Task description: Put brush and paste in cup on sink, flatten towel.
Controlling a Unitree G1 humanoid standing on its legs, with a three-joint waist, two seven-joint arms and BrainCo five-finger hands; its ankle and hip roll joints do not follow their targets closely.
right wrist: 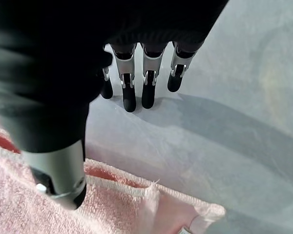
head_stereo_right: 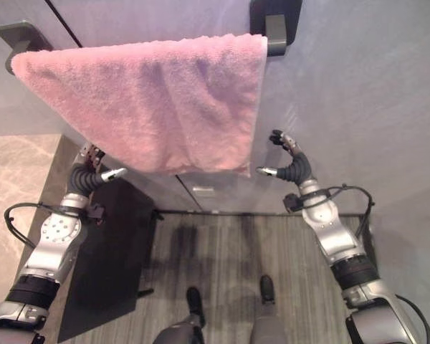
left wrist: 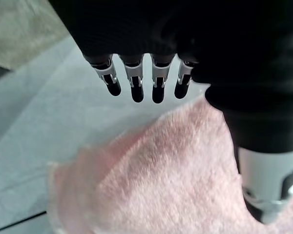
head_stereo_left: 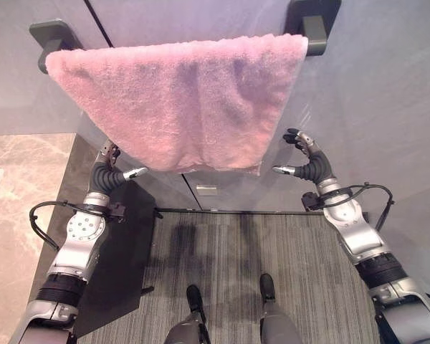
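A pink towel [head_stereo_left: 179,100] hangs spread over a rail between two dark brackets [head_stereo_left: 54,36] on the grey wall; its lower edge sags towards the middle. My left hand [head_stereo_left: 109,174] is at the towel's lower left edge, fingers straight and thumb pointing inward, holding nothing. In the left wrist view the fingers [left wrist: 136,87] reach past the towel [left wrist: 161,180] without curling on it. My right hand [head_stereo_left: 309,161] hovers just right of the towel's lower right corner, open. The right wrist view has its thumb [right wrist: 58,170] above the towel's hemmed corner [right wrist: 117,202], apart from it.
The second bracket [head_stereo_left: 315,25] juts from the wall at upper right. A dark cabinet stands at left beside grey ribbed carpet [head_stereo_left: 272,244]. Marble tiles [head_stereo_left: 21,179] lie further left. A small metal plate [head_stereo_left: 206,190] sits on the wall below the towel.
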